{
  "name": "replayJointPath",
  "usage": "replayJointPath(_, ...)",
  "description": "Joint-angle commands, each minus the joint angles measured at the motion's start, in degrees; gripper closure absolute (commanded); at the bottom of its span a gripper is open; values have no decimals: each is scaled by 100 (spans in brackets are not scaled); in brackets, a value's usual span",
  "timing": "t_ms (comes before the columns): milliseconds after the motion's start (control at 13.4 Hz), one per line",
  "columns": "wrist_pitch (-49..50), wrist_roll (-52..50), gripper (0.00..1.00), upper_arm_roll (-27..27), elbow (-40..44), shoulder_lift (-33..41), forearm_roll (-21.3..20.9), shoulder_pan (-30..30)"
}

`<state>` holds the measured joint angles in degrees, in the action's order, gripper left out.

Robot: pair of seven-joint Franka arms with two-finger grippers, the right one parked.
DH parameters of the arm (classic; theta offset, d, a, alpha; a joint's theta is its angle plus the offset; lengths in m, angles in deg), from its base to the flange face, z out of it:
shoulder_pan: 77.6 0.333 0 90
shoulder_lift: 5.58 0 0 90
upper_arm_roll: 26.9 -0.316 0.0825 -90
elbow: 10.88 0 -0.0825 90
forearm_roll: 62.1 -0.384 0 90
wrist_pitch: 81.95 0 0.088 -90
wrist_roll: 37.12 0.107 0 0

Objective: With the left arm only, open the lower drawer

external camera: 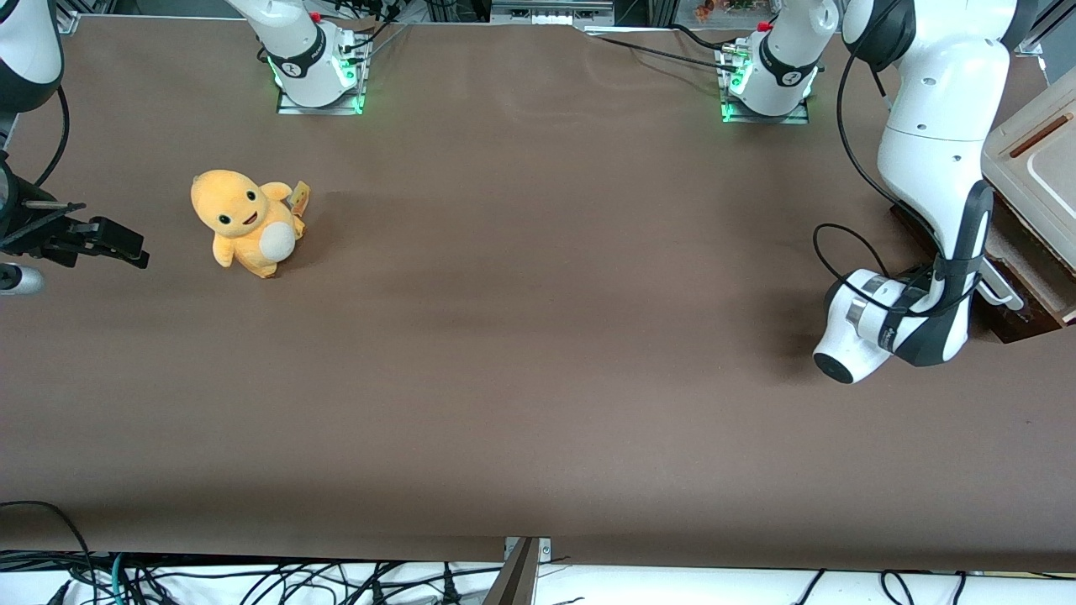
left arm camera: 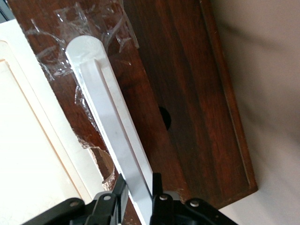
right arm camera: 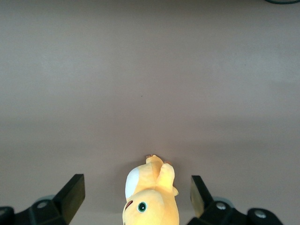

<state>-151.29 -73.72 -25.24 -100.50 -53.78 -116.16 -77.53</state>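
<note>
The lower drawer (external camera: 1027,323) is dark brown wood at the working arm's end of the table, under a cream panel (external camera: 1041,164). Its front (left arm camera: 187,117) carries a white bar handle (left arm camera: 110,122), fixed with clear tape. My left arm (external camera: 941,126) reaches down in front of the drawer. Its gripper (left arm camera: 138,183) straddles one end of the handle, a black fingertip (left arm camera: 118,185) pressed against each long side, shut on the bar. In the front view the wrist hides the fingers, and only a bit of the handle (external camera: 1004,296) shows beside it.
A yellow plush toy (external camera: 248,223) (right arm camera: 152,199) sits on the brown table (external camera: 538,336) toward the parked arm's end. The cream panel (left arm camera: 28,154) runs alongside the handle. A dark round hole (left arm camera: 164,118) is in the darker wood panel beside the drawer front.
</note>
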Motion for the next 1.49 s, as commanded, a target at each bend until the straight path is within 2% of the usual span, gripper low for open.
replayJointPath(0,149,267,95,35,331,-163,167,-218)
replayJointPath(224,141,267,94,35,366,-163,273,-298)
replayJointPath(299,149,276,91,35,374,-163,273,-298)
replayJointPath(373,149,302,83,44,401,-137,273,-298)
replayJointPath(448,149,363,83,44,601,-146,334,-298)
replayJointPath(522,149,477,71,44,751,-146,526,-298)
replayJointPath(597,149,556,21,35,770,-111,580,-298)
replayJointPath(672,149,548,0,44,796,-76,650,-289)
replayJointPath(746,149,548,0,44,883,-23,834,-289)
replayJointPath(896,149,540,0,35,1435,12,1509,-254)
replayJointPath(1269,141,530,0,61,2562,231,4250,193)
replayJointPath(1418,-52,487,0,62,2974,267,4780,238)
